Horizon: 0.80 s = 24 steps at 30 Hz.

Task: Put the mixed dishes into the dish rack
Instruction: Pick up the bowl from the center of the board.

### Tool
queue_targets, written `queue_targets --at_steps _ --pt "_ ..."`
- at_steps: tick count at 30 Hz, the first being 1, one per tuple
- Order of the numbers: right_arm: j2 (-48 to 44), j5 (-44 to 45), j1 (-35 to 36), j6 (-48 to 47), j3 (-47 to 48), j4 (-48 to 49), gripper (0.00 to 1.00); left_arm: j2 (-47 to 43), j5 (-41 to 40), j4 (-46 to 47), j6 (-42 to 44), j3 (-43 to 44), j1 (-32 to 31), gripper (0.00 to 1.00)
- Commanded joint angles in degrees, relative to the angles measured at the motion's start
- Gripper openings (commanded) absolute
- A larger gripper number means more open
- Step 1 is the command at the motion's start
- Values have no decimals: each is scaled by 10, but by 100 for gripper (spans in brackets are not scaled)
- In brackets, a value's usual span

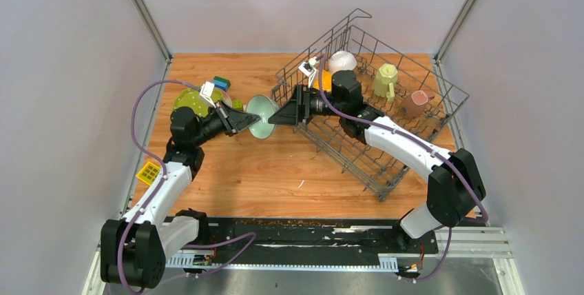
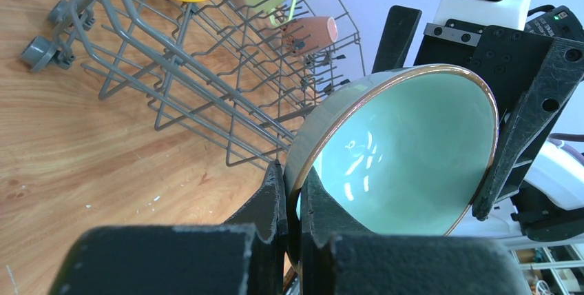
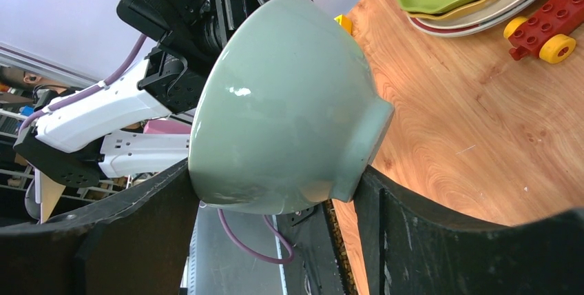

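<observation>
A pale-green bowl (image 1: pixel 260 117) with a brown rim hangs above the table between both arms. My left gripper (image 1: pixel 246 123) is shut on its rim, one finger inside and one outside (image 2: pixel 293 181). My right gripper (image 1: pixel 281 115) reaches out from the dish rack (image 1: pixel 386 164), and its fingers press the bowl's outer wall (image 3: pixel 282 102) and foot from both sides. The rack holds a white bowl (image 1: pixel 342 60), a yellow bowl (image 1: pixel 322 80), a pale-green mug (image 1: pixel 386 80) and a pink mug (image 1: pixel 416 102). Behind the left arm lies a plate stack (image 1: pixel 193 100), lime-green dotted plate on top.
Toy blocks (image 1: pixel 220 83) sit by the plate stack, and a yellow block (image 1: pixel 148 171) lies near the left edge. A red wheeled toy (image 3: pixel 540 29) lies beside the plates. The rack's tall wire side (image 2: pixel 172 67) stands close to the bowl.
</observation>
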Motion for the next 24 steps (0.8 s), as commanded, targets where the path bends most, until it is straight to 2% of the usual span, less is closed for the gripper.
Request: queue_targets --at_steps 1,4,7,10,20,24 --pt "-8 -10 5 -11 26 23 41 -9 1 24 6 25 -5 3" --pt "-8 -6 5 -14 26 18 38 -9 2 21 7 25 -5 11" --pt "-9 -4 5 -16 26 18 36 -9 1 18 10 25 -5 14" --pt "-11 0 5 -19 25 17 33 -10 1 12 11 26 -5 23" --pt "-22 24 5 -27 12 15 29 -9 -2 -4 19 30 -5 44" --pt "-25 33 5 -31 10 13 28 -11 -4 -26 27 36 -5 49"
